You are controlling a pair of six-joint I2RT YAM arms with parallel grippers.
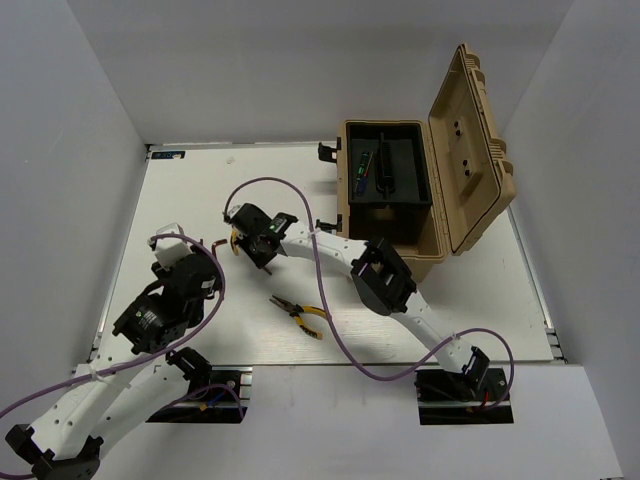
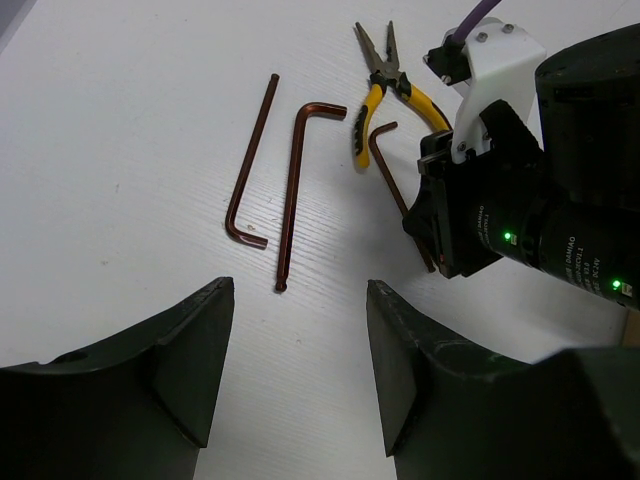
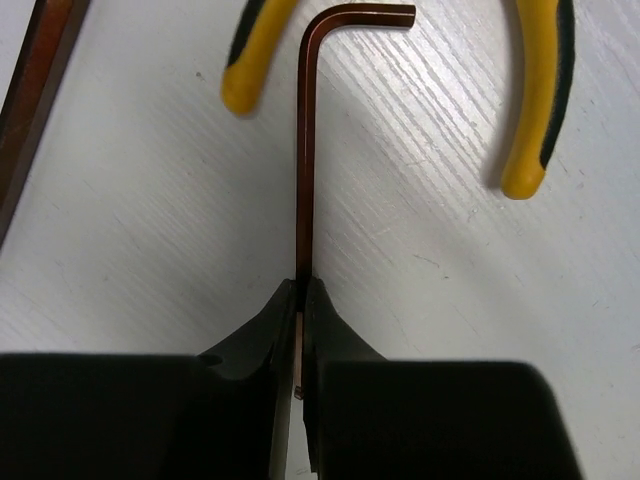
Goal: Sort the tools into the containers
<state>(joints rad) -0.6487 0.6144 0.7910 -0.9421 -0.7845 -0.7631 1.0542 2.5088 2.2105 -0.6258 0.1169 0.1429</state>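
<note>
Right gripper (image 3: 301, 292) jaws pinched on hex key (image 3: 305, 150) shaft, between yellow-handled pliers (image 3: 250, 70) handles; left gripper (image 2: 300, 320) jaws wide, holding nothing.

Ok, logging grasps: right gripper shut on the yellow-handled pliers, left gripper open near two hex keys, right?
No: the right gripper is shut on a hex key, not the pliers; the right wrist view shows it. The left gripper is open near two hex keys.
</note>
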